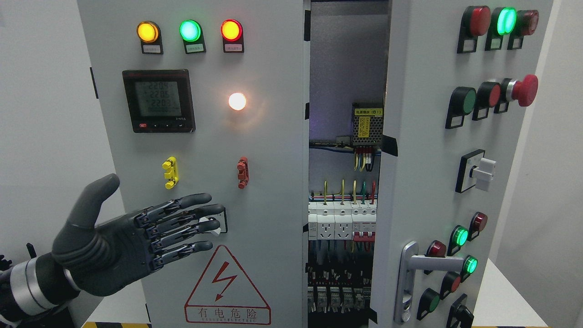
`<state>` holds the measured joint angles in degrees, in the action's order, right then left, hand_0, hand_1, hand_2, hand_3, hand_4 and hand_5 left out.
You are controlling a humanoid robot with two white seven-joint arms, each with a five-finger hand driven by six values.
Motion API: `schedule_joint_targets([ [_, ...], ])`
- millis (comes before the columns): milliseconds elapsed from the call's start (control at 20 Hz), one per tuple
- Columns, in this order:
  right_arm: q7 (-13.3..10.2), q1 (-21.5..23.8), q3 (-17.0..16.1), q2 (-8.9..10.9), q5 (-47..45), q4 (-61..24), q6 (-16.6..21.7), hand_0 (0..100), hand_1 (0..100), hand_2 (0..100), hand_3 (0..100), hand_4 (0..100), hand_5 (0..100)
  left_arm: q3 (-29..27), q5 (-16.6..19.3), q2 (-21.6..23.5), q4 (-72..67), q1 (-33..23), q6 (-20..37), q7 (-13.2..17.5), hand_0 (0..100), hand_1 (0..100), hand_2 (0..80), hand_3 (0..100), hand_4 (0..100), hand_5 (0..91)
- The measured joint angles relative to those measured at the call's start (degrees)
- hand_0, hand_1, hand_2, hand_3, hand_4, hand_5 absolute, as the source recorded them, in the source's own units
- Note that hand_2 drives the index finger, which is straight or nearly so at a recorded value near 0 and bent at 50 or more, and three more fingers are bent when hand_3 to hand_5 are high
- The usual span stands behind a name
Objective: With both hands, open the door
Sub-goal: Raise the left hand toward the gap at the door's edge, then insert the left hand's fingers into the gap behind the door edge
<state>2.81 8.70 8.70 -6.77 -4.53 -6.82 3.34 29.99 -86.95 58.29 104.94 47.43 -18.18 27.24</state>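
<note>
While 1 hand (136, 237) hovers, 2 doors (200, 159) stand.

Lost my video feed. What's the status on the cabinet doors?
Left hand open, fingers spread at left door. Right hand unseen. Right door swung ajar, wiring exposed. Nothing obstructing.

At the lower left of the frame, the left hand (132, 241) is dark grey and matte, with a smooth, rounded palm and a thick, smooth thumb (93, 200). Its four fingers (182, 223) are segmented, with exposed black linkages and small bluish joint parts along them, ending in smooth rounded tips. A silver band rings the wrist (32, 284), next to black forearm parts at the frame edge.
</note>
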Motion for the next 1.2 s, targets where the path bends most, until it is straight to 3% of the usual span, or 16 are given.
schedule_joint_targets([
  [451, 0.0, 0.0, 0.0, 0.0, -0.03, 0.01, 0.0, 0, 0, 0, 0, 0, 0, 4.31, 3.64, -8.83, -4.11, 5.2, -1.98, 0.38, 0, 0, 0.0, 0, 4, 0.0],
  [1202, 0.0, 0.0, 0.0, 0.0, -0.04, 0.0, 0.0, 0, 0, 0, 0, 0, 0, 8.78, 3.95, -17.79, -6.76, 14.85, -6.32, 0.83, 0, 0, 0.0, 0, 4, 0.0],
])
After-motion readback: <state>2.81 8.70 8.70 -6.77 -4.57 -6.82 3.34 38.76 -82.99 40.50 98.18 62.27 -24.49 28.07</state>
